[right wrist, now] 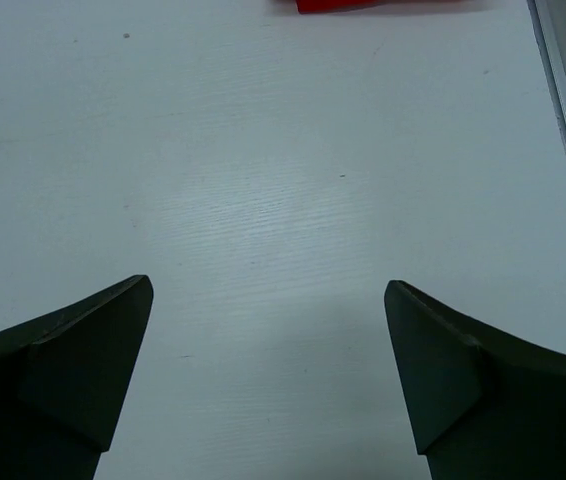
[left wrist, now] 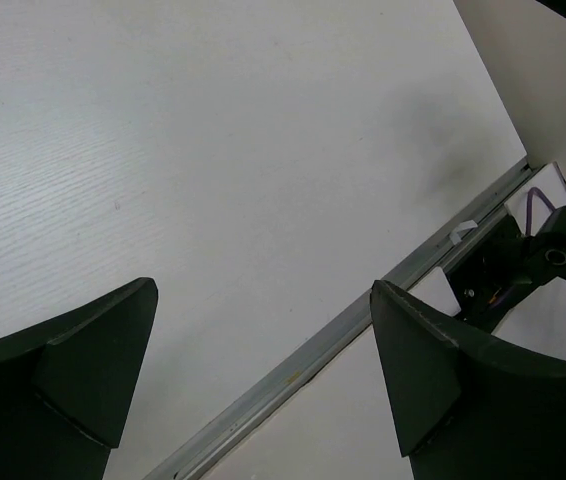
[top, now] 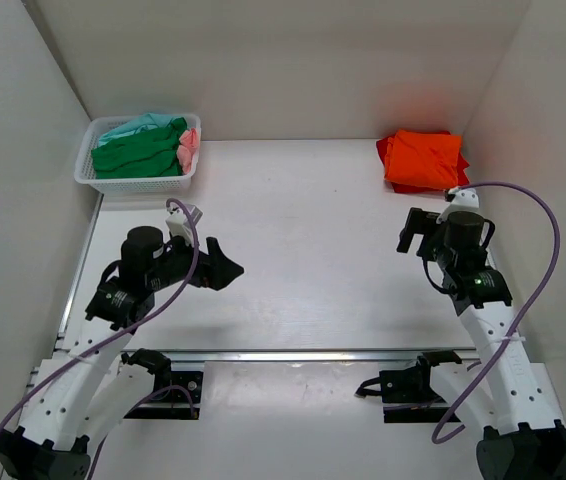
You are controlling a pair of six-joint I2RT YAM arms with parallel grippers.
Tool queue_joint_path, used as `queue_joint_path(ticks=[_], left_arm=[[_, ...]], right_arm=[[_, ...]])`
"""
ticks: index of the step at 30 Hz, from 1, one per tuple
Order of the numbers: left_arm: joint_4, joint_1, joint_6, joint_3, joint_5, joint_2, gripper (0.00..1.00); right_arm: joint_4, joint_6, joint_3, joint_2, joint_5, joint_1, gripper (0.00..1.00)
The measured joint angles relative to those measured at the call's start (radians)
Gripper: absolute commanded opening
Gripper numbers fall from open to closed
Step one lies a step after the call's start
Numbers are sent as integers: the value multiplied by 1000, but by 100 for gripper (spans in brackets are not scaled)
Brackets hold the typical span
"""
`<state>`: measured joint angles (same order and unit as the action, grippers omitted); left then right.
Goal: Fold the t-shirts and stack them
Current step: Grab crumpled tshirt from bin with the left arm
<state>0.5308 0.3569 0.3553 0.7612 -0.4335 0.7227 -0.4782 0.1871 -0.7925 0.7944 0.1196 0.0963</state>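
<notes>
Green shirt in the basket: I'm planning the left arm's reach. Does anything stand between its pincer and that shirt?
Nothing visible lies on the table between them. The left pincer hangs open. Only the near wall of the basket fences the green shirt, so reaching in from above looks best.

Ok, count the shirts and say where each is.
5: green shirt, teal shirt and pink shirt in the basket, far left; orange shirt folded on top of a red one, far right. More may be hidden.

Bright, even overhead light; soft shadows under both arms, and all views sharp.
</notes>
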Motion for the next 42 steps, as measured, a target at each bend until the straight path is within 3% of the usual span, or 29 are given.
queue_joint_path(ticks=[6,10,11,12,13,14,15,16,17,18,21,29,34,38,39,40,42], left_arm=[[-51,8,-25,0,7,-72,99],[-144,10,-34,-3,86,-173,99],[-161,5,-48,2,117,-172,89],[-174,-10,-63,14,147,-148,71],[-181,-37,-79,41,168,-100,33],[-185,-87,-92,90,167,-28,5],[-194,-140,-101,142,169,49,0],[-206,-208,-102,223,156,159,0],[-230,-275,-96,299,147,259,10],[-254,-338,-77,387,137,371,39],[-304,-459,-26,577,158,655,52],[-259,-513,6,1030,250,1236,59],[-219,-511,10,1295,323,1488,66],[-214,-510,17,1418,375,1641,70],[-208,-510,20,1437,387,1674,64],[-195,-510,24,1463,405,1712,52],[-156,-510,31,1553,428,1806,45]], right_arm=[[3,-7,14,28,-35,-3,99],[14,-7,14,70,-43,22,99],[16,-7,14,79,-45,28,100],[19,-7,14,86,-47,36,99],[24,-7,14,95,-47,46,99],[31,-7,14,104,-50,56,99],[39,-7,14,114,-52,64,99],[41,-7,13,127,-59,72,99],[45,-7,11,143,-63,80,99],[46,-8,7,162,-69,85,99],[48,-20,-7,221,-84,94,99],[71,-63,-63,318,-130,78,99],[108,-72,-85,359,-152,78,99],[116,-76,-85,383,-174,79,99],[121,-76,-85,385,-180,78,99],[127,-76,-85,385,-183,78,100],[138,-76,-85,385,-188,77,99]])
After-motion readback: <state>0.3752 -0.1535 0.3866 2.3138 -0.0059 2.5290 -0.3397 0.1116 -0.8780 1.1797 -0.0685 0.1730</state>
